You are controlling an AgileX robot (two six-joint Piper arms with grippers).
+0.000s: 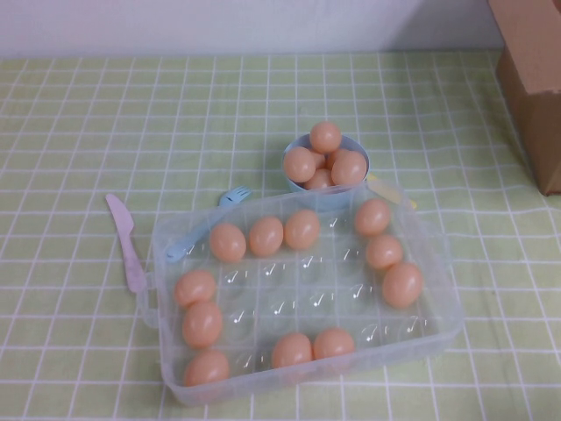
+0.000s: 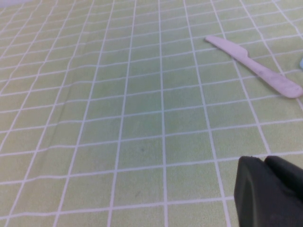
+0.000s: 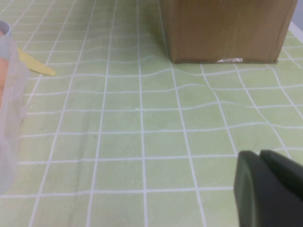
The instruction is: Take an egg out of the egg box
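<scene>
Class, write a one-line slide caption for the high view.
Clear egg box with eggs ringing its edges, a blue bowl of eggs behind it; neither end effector in this view.

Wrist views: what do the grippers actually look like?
Little shows. The left gripper appears as a matte black, rounded block at the frame corner; the right gripper looks the same. No cables, markings or arm links are visible, and neither arm appears in the high view.

You see peach-orange eggs point(image 1: 301, 229) in a clear egg box point(image 1: 438, 289), a light-blue bowl point(image 1: 355, 146), a pale pink knife point(image 1: 124, 241), a brown cardboard box point(image 1: 535, 79), and a green white-gridded tablecloth point(image 1: 105, 114). The left gripper point(image 2: 267, 191) and right gripper point(image 3: 267, 189) are black.
</scene>
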